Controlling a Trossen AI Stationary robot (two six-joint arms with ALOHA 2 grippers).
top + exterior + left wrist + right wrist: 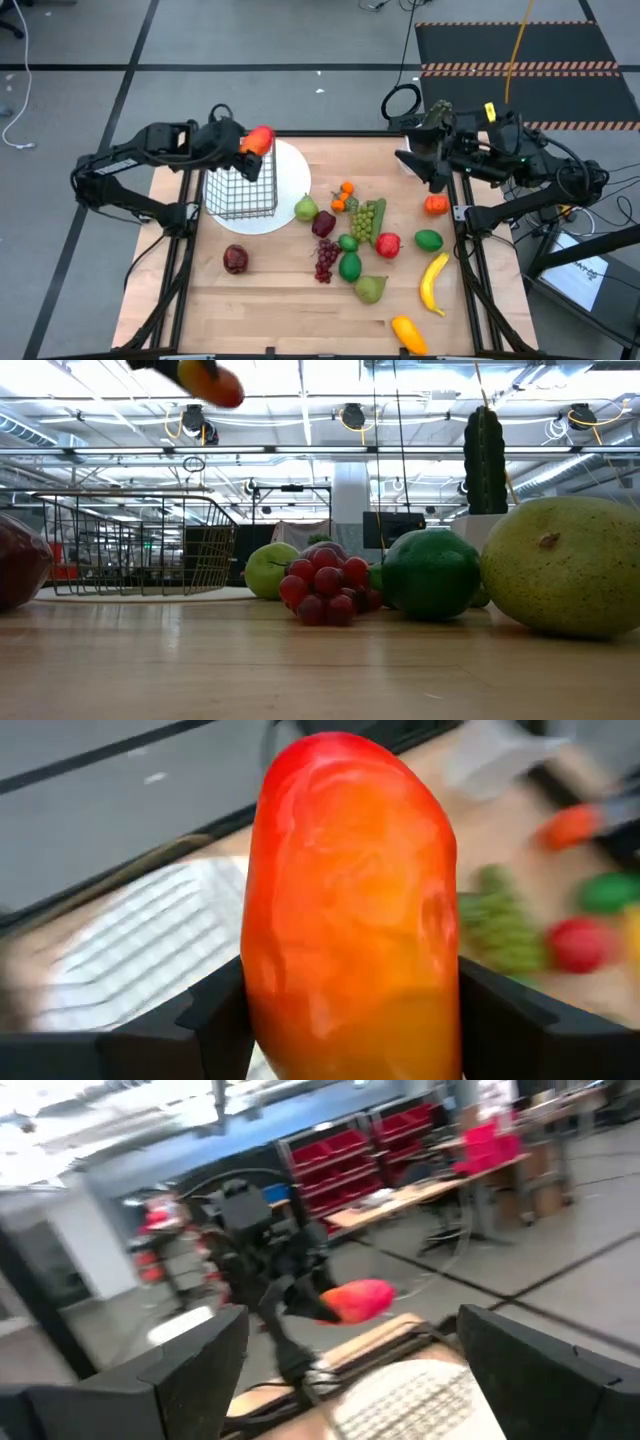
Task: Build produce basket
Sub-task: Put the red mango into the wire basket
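A red-orange fruit (260, 139) hangs in the air over the far rim of the wire basket (241, 190), with my left gripper (245, 143) shut on it. The basket stands on a round white plate (293, 172) at the table's far left. Other produce lies in a loose pile at mid-table: a green pear (305, 209), small oranges (344, 196), green grapes (366, 219), a red apple (388, 244), red grapes (326, 258) and a banana (433, 282). My right gripper (350, 1380) is open and empty, held high at the far right. My left gripper pinches the red-orange fruit between its two fingers (215, 1020), on the two sides of the fruit's end (350, 1010) nearest the wrist. The fingers come from the table's left, slanting down. The fruit sticks out past the fingertips, lifted clear above the basket.
A green cactus (437, 114) in a white pot stands at the far right edge beside my right arm. A dark red fruit (235, 258) lies alone near the left. A lime (428, 240), an orange-red fruit (436, 205) and a yellow-orange one (408, 335) lie on the right.
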